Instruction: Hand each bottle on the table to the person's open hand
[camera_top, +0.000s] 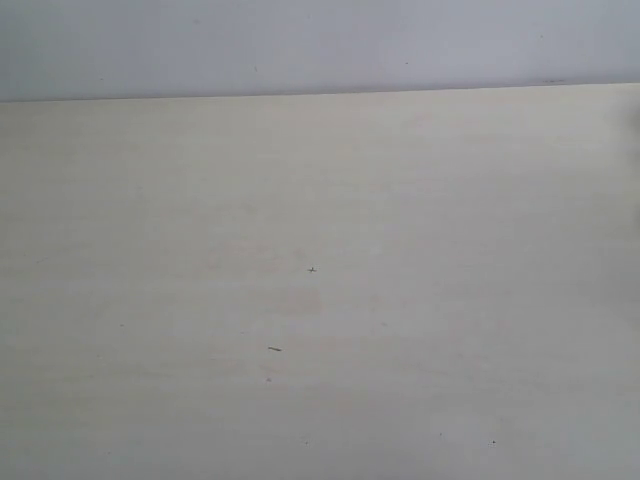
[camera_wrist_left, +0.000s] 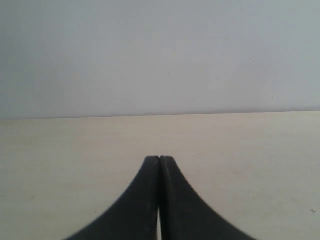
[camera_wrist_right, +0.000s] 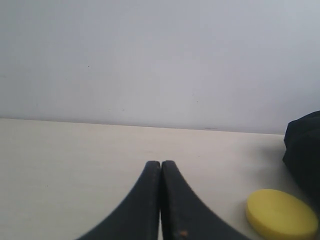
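The desk (camera_top: 320, 300) is a wide, pale beige top with a faint wood grain, and it runs back to a plain grey-white wall (camera_top: 300, 45) on the far side. A tiny dark speck (camera_top: 312, 269) sits near the middle of the desk. A short dark streak (camera_top: 274, 348) lies a little nearer and slightly to the left of it, and a few finer dots are scattered along the near edge.

The left end effector (camera_wrist_left: 159, 159) is closed. Its two black fingers are pressed flat together with only a hairline seam between them, and nothing is held. It is held well above bare desk and points toward the far wall.

The right end effector (camera_wrist_right: 161, 163) is closed in the same way, tips together and empty, and also faces the wall. Off to its right a flat, round yellow disc (camera_wrist_right: 281, 214) lies on the desk, well below the fingers. Behind the disc, toward the wall, is a black, rough-surfaced lump (camera_wrist_right: 305, 150), cut off by the edge of the right wrist view. I cannot tell whether it touches the disc. I also cannot tell whether the disc is part of one of the bottles, nor where the bottles stand.
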